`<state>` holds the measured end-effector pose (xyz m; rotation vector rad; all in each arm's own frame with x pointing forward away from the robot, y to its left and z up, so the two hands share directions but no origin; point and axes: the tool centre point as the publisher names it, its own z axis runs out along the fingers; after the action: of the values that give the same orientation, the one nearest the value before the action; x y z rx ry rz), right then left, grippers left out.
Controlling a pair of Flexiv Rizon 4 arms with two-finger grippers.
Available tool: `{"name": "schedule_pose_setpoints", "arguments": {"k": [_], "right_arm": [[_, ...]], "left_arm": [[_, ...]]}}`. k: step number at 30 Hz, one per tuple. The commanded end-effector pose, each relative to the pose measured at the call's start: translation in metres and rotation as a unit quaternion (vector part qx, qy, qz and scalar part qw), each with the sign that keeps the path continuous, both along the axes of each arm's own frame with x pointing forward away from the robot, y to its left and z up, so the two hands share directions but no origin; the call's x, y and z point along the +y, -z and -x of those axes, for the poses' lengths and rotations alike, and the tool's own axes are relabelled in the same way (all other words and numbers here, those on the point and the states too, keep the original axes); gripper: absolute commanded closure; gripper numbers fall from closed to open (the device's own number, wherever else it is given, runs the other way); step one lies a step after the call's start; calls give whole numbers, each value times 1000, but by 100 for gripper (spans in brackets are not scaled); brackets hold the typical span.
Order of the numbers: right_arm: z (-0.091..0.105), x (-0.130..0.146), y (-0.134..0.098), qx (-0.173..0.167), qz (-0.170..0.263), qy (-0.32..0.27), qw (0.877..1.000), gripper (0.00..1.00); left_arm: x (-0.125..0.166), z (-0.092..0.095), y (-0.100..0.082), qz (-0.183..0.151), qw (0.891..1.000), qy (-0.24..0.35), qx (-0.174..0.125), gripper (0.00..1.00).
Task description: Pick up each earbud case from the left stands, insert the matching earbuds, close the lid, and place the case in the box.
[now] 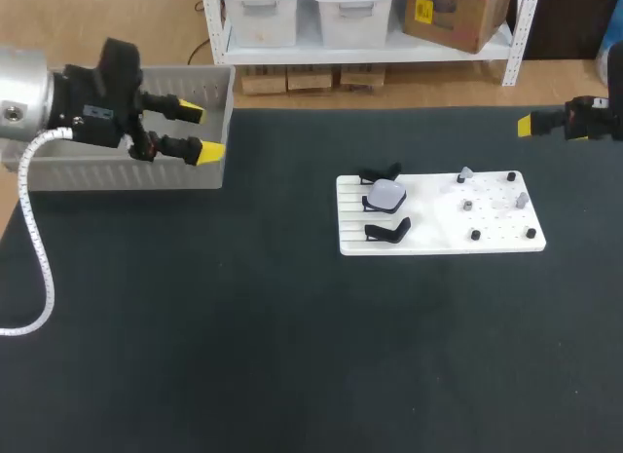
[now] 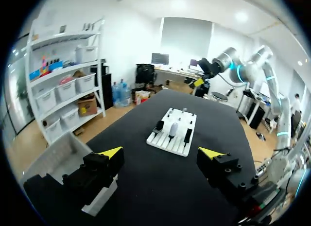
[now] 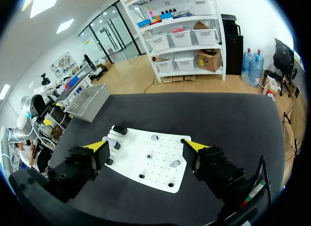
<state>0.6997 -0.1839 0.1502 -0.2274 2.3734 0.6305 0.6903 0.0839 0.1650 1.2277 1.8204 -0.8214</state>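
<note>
Earbud case (image 1: 387, 194) on middle stand of white board (image 1: 506, 241), on bench (image 1: 292, 356). Left gripper (image 1: 201, 132) spread wide at grey box (image 1: 117, 170) end. Right gripper (image 3: 148, 147) spread wide, off beside board.

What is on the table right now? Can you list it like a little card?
earbud case: one, on the white board's middle stand
empty stands: two black ones, either side of the case
grey box: table's far left corner
left claw: open, empty, by the box
right claw: open, empty, near the table's right edge
</note>
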Motion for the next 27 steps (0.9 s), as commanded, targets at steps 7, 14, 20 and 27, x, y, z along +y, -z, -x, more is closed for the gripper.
{"name": "schedule_pose_setpoints", "arguments": {"k": [7,14,20,27], "right_arm": [[0,-1,0,0,-1,-2,1000,0],[0,-1,0,0,-1,-2,1000,0],[0,-1,0,0,-1,-2,1000,0],[0,-1,0,0,-1,-2,1000,0]], "left_arm": [[-8,-11,7,-24,983,178,-32,0],[-8,-11,7,-24,983,178,-32,0],[-24,-10,23,-26,983,176,-33,0],[-50,-20,39,-35,982,179,-41,0]]}}
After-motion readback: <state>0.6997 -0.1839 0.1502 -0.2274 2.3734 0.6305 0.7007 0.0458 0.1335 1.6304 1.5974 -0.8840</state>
